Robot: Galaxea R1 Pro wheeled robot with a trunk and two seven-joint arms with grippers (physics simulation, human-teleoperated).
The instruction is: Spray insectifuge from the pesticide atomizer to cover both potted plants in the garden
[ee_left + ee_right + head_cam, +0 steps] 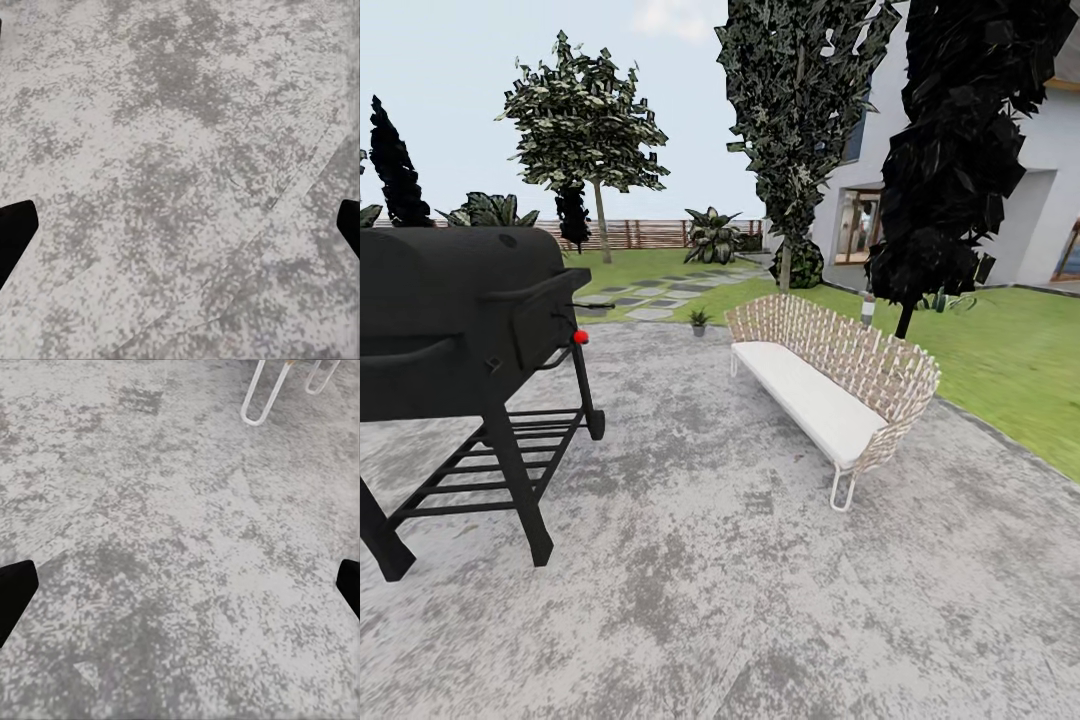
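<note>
One small potted plant (699,320) stands far off at the patio's (710,560) edge; I see no atomizer, so the step looks like searching still. Both grippers, left gripper (180,229) and right gripper (180,589), hang spread apart and empty over paving. The black grill (460,320) at near left and the wicker bench (830,380) at right flank the way.

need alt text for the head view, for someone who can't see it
A mottled grey paved patio holds a black barrel grill on the left and a woven bench with a white cushion on the right. Beyond them a small potted plant sits at the patio's far edge, before lawn, trees and a slatted wooden fence.
</note>
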